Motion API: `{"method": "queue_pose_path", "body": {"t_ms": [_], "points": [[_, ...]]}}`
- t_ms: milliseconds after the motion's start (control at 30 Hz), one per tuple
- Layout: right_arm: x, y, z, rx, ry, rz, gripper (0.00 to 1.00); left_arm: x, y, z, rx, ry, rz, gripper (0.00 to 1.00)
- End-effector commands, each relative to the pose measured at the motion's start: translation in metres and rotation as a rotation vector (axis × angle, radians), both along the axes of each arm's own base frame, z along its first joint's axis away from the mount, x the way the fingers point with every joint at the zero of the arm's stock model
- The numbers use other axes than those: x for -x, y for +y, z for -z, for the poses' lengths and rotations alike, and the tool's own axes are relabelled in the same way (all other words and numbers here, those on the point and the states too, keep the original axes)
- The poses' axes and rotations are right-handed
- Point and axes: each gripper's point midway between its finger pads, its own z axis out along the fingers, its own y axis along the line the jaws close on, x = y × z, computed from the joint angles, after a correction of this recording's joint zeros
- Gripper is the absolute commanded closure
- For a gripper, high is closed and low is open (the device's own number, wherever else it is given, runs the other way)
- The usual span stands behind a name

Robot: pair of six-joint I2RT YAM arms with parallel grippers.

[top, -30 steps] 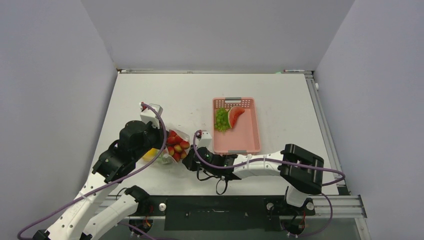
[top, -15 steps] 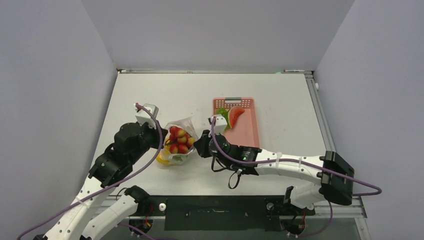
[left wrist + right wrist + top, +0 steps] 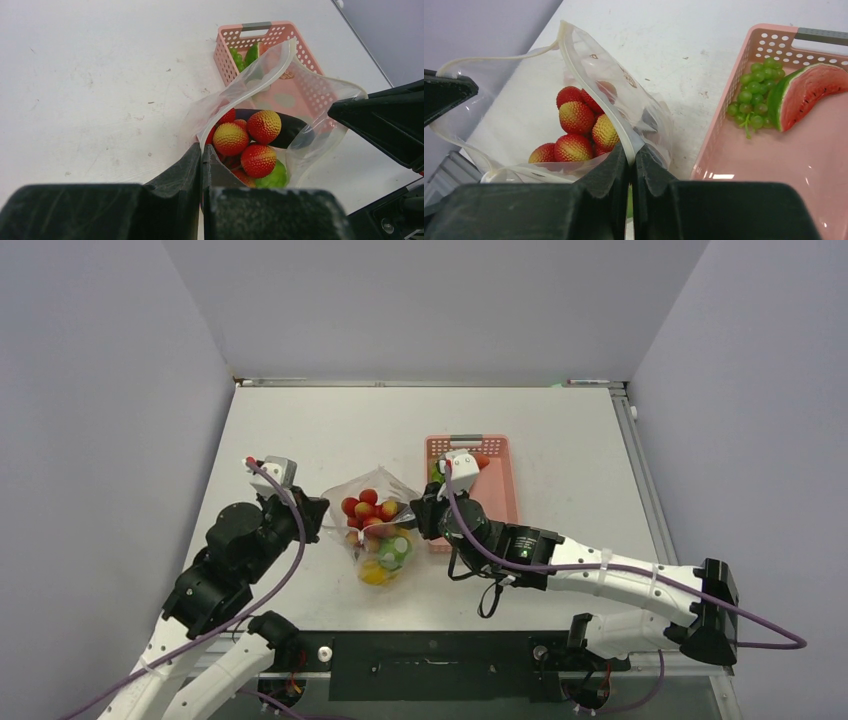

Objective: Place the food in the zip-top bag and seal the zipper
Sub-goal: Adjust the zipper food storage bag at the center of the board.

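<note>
While each end of its mouth is pinched by a gripper, the zip-top bag [image 3: 372,530] sits stretched open between the two arms, over the table [image 3: 330,430] and just left of the pink basket [image 3: 774,165]; whether its bottom rests on the table or hangs clear cannot be told. Its whitish zipper [image 3: 591,85] gapes unsealed, both strips bowing apart. Inside lie bumpy red-and-yellow fruits [image 3: 250,142], a dark eggplant [image 3: 292,130] half hidden behind them, and a green piece [image 3: 274,177] cut off by the left fingers; deeper contents blur behind the crinkled plastic, though the top view shows something yellow [image 3: 374,575] near the bottom. The left gripper [image 3: 201,155] has its fingers pressed together on the bag's rim at the left end, and the right gripper [image 3: 631,152] is clamped the same way on the right end. Green grapes [image 3: 751,100] and a watermelon slice [image 3: 806,95] lie in the basket, its far end partly covered by the right wrist from above.
</note>
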Motion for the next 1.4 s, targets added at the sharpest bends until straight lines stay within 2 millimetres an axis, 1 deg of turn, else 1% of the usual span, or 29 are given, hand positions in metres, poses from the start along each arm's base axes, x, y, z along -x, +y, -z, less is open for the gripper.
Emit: {"method": "queue_pose_path", "body": {"t_ms": [0, 67, 133, 233, 300, 367, 433, 467, 533, 600, 667, 700, 767, 800, 867, 933, 1000, 1133, 1167, 1267, 1367], "points": [[-0.007, -0.007, -0.020, 0.036, -0.051, 0.028, 0.95, -0.013, -0.004, -0.013, 0.028, -0.025, -0.024, 1.00], [-0.008, -0.006, -0.026, 0.035, -0.061, 0.025, 0.95, -0.017, -0.006, -0.006, 0.008, 0.010, -0.026, 1.00], [-0.007, -0.003, -0.035, 0.021, -0.077, 0.005, 0.95, -0.019, -0.008, -0.004, -0.002, 0.030, -0.026, 1.00], [-0.005, 0.002, -0.050, -0.004, -0.098, -0.026, 0.95, -0.017, -0.008, -0.016, 0.010, 0.003, -0.015, 1.00], [-0.005, 0.005, -0.054, -0.009, -0.108, -0.040, 0.95, -0.015, -0.009, -0.024, 0.009, -0.010, 0.000, 1.00], [-0.005, 0.008, -0.054, -0.011, -0.111, -0.048, 0.95, -0.015, -0.009, -0.030, 0.008, -0.012, 0.001, 1.00], [-0.006, 0.011, -0.045, -0.002, -0.104, -0.052, 0.95, -0.015, -0.009, -0.029, 0.006, -0.009, 0.001, 1.00], [-0.007, 0.013, -0.038, 0.007, -0.093, -0.053, 0.95, -0.017, -0.009, -0.023, 0.001, 0.005, -0.008, 1.00], [-0.012, 0.017, -0.019, 0.028, -0.066, -0.050, 0.95, -0.023, -0.011, -0.001, -0.024, 0.072, -0.028, 1.00], [-0.016, 0.019, 0.009, 0.058, -0.032, -0.043, 0.95, -0.029, -0.016, 0.031, -0.048, 0.176, -0.042, 1.00], [-0.022, 0.020, 0.036, 0.086, 0.021, -0.041, 0.95, -0.032, -0.028, 0.054, -0.029, 0.269, -0.027, 1.00], [-0.025, 0.020, 0.046, 0.088, 0.043, -0.041, 0.95, -0.031, -0.036, 0.061, -0.005, 0.308, -0.008, 1.00], [-0.028, 0.020, 0.056, 0.084, 0.061, -0.045, 0.95, -0.032, -0.050, 0.075, 0.037, 0.361, 0.028, 1.00], [-0.028, 0.022, 0.057, 0.078, 0.064, -0.051, 0.95, -0.032, -0.052, 0.080, 0.042, 0.376, 0.029, 1.00], [-0.028, 0.023, 0.052, 0.072, 0.058, -0.064, 0.95, -0.033, -0.050, 0.084, 0.033, 0.392, 0.017, 1.00], [-0.029, 0.022, 0.041, 0.069, 0.041, -0.067, 0.95, -0.034, -0.046, 0.077, 0.018, 0.373, 0.004, 1.00], [-0.030, 0.021, 0.028, 0.058, 0.018, -0.070, 0.95, -0.036, -0.040, 0.065, 0.003, 0.338, -0.013, 1.00], [-0.029, 0.020, -0.001, 0.016, -0.025, -0.082, 0.95, -0.039, -0.024, 0.033, -0.033, 0.253, -0.056, 1.00], [-0.028, 0.020, -0.009, 0.003, -0.035, -0.087, 0.95, -0.040, -0.020, 0.021, -0.042, 0.225, -0.069, 1.00], [-0.028, 0.023, -0.021, -0.020, -0.052, -0.099, 0.95, -0.042, -0.003, -0.001, -0.090, 0.167, -0.124, 1.00], [-0.030, 0.027, -0.021, -0.027, -0.056, -0.101, 0.95, -0.043, 0.008, -0.015, -0.126, 0.125, -0.155, 1.00]]}}
